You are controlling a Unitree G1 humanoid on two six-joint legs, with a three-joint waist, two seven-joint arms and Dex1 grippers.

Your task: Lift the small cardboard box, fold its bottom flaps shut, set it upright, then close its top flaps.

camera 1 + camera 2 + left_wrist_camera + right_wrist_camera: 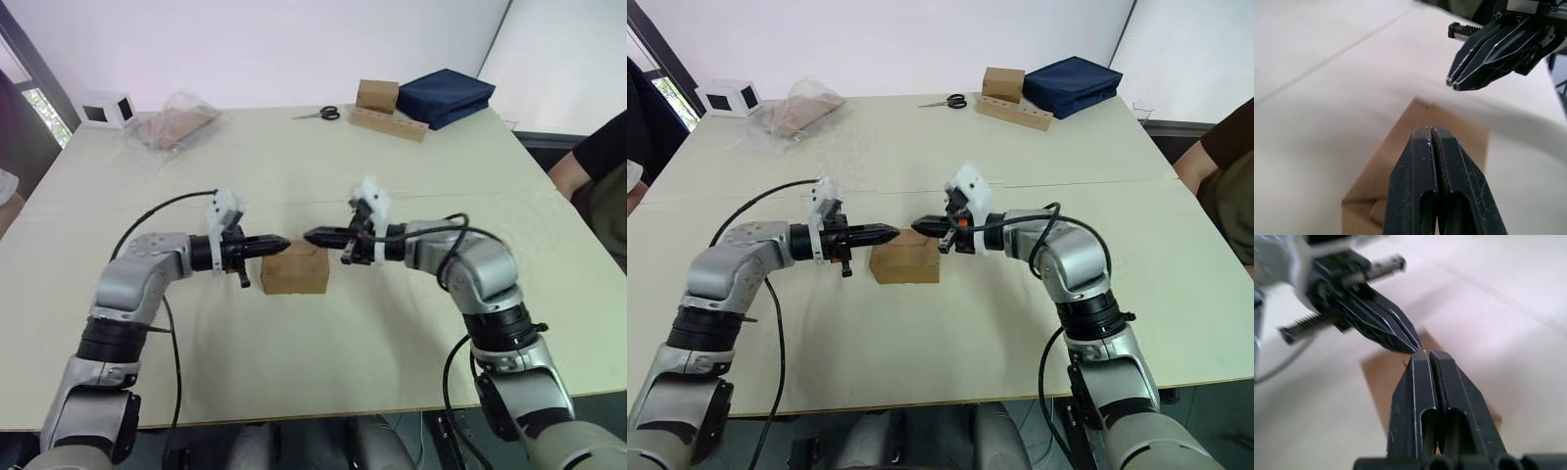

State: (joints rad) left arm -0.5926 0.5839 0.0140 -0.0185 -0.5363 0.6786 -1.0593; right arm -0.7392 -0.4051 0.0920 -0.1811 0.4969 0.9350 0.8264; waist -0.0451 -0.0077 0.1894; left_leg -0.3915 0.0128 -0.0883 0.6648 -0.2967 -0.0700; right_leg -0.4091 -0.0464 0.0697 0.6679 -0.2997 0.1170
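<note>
From the head views, the small cardboard box (294,271) sat on the surface (323,343), between the tip-to-tip left gripper (277,242) and right gripper (315,237). Each wrist view showed its gripper's fingers pressed together, empty, above the box.

The two head cameras look forward and down from above the arms, taking in the whole table (294,362) from a fair way back, each showing nearly the same spread. Each wrist camera sits low behind its own fingers, facing inward and very close; both share the small cardboard box (1400,161) and the opposite gripper's tips.
</note>
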